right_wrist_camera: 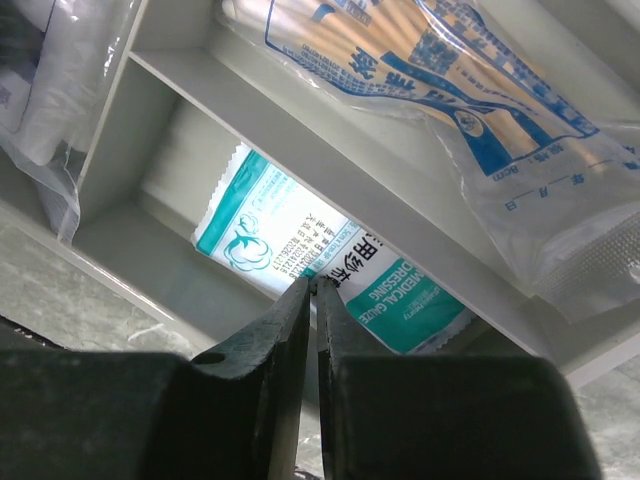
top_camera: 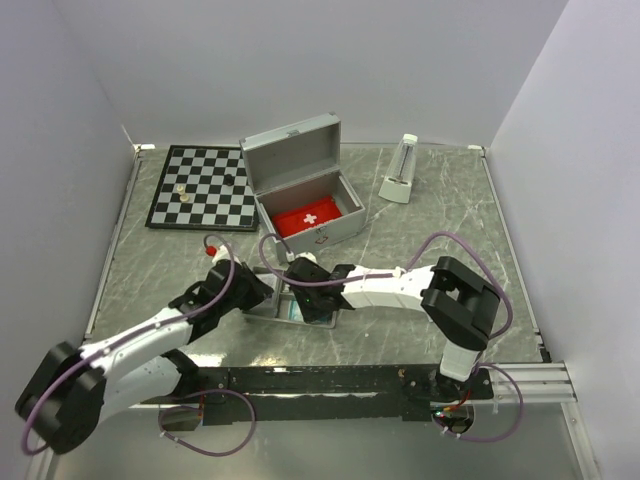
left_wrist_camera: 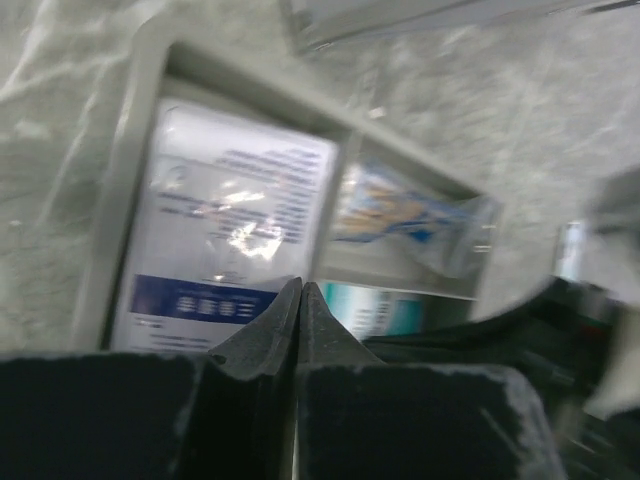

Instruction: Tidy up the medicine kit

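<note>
The silver medicine kit [top_camera: 305,190] stands open at the back, a red pouch [top_camera: 308,218] inside it. Both grippers hang over the grey tray [top_camera: 262,312] in front of the kit. My left gripper [left_wrist_camera: 301,285] is shut with nothing between its jaws, its tips just above the near edge of a white and blue packet [left_wrist_camera: 230,220] in the tray's [left_wrist_camera: 130,170] large compartment. My right gripper [right_wrist_camera: 315,282] is pinched on the edge of a teal gauze dressing packet [right_wrist_camera: 290,235] in a narrow compartment. A bag of swabs [right_wrist_camera: 450,90] lies in the neighbouring compartment.
A chessboard [top_camera: 203,187] with a few pieces lies at the back left. A white wedge-shaped device [top_camera: 400,172] stands at the back right. A small red part [top_camera: 211,246] sits on my left arm. White walls close in the table.
</note>
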`<action>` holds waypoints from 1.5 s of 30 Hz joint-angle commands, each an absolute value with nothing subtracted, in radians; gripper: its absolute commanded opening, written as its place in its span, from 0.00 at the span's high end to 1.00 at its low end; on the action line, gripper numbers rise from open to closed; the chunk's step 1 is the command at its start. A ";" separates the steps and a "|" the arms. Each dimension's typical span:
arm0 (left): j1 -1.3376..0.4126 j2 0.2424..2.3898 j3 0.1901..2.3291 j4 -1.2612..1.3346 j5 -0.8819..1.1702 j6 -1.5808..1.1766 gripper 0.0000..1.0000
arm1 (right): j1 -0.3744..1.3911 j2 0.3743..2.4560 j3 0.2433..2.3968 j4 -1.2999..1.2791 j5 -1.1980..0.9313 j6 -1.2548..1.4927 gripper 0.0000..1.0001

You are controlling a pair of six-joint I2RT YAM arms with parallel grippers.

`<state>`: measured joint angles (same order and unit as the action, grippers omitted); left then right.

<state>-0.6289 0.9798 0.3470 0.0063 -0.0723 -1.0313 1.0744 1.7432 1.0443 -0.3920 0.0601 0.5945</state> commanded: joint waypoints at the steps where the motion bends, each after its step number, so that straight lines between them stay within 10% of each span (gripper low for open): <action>1: -0.627 1.055 0.387 0.009 -0.072 -1.014 0.99 | 1.069 1.703 1.014 -0.373 0.083 0.607 0.85; 15: -0.627 1.145 0.390 -0.032 -0.196 -0.947 0.99 | 1.072 1.546 0.982 -0.390 0.123 0.598 0.80; 25: -0.626 0.870 0.416 -0.077 -0.199 -0.983 0.89 | 1.045 1.260 1.003 -0.538 0.296 0.609 0.45; 35: -0.627 0.710 0.416 -0.130 -0.239 -1.092 0.86 | 0.478 1.172 0.733 -0.577 0.278 0.762 0.39; 45: -0.627 0.689 0.367 -0.106 -0.261 -1.154 0.86 | 0.269 1.117 0.620 -0.583 0.339 0.827 0.37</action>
<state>-0.6289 0.6907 0.3717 -0.1238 -0.2340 -1.1149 0.3290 1.1564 0.6441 -0.5812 0.3019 0.7921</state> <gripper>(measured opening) 0.139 0.628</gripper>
